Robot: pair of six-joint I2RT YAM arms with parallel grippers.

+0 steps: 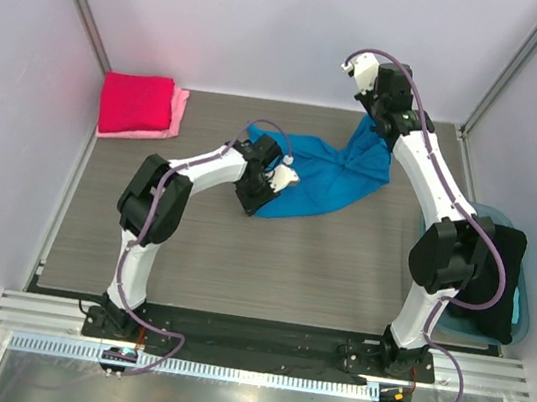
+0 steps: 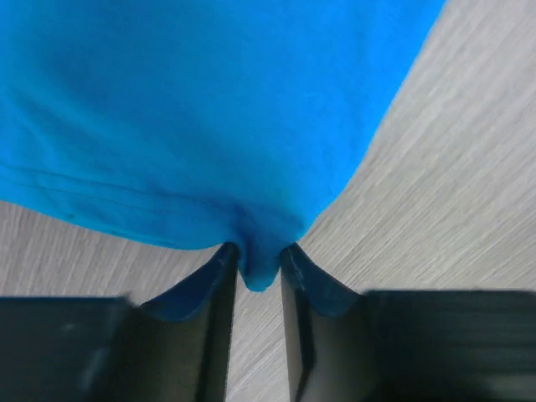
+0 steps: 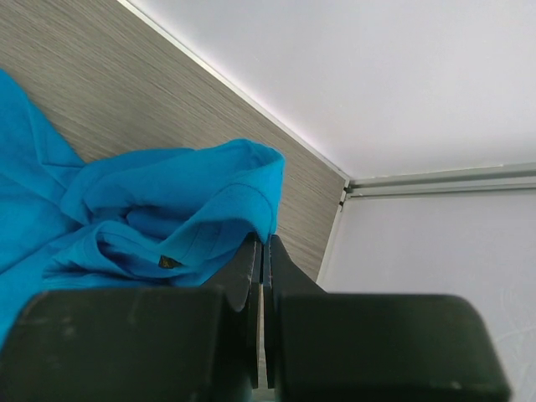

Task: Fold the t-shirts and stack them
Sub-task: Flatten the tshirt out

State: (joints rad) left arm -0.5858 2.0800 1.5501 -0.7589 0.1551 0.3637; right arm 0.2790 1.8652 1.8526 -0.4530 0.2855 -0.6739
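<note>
Far left, at the back corner of the grey wood-grain bench [image 1: 190, 250]: a folded red t-shirt [image 1: 137, 102] lying on top of a folded pink t-shirt [image 1: 177, 115], with only a pink strip showing along the right and near edges. Well apart from both arms.

Toward the middle, low over the bench: left gripper [image 2: 258, 255], pinching a small tuck of the blue t-shirt [image 1: 328, 175] at its near left corner. Seen from the left wrist view, a nub of blue cloth squeezed between the two dark fingers [image 2: 219, 285], a hem seam just above them, bare bench below and to the right.

From there rightward: blue t-shirt spread in a crumpled band across the centre of the bench, twisted near its middle, then sloping up off the surface toward the far right.

Far right and raised, close to the back wall: right gripper [image 3: 265, 243], fingers pressed together on a bunched edge of the same blue t-shirt. Seen from the right wrist view, hemmed cloth draped at the left of the fingertips, a small dark tag among the folds, bench well below.

At the right edge, beside the right arm's elbow: translucent blue tub [image 1: 525, 300] with something black inside, not touching the shirt.
</note>
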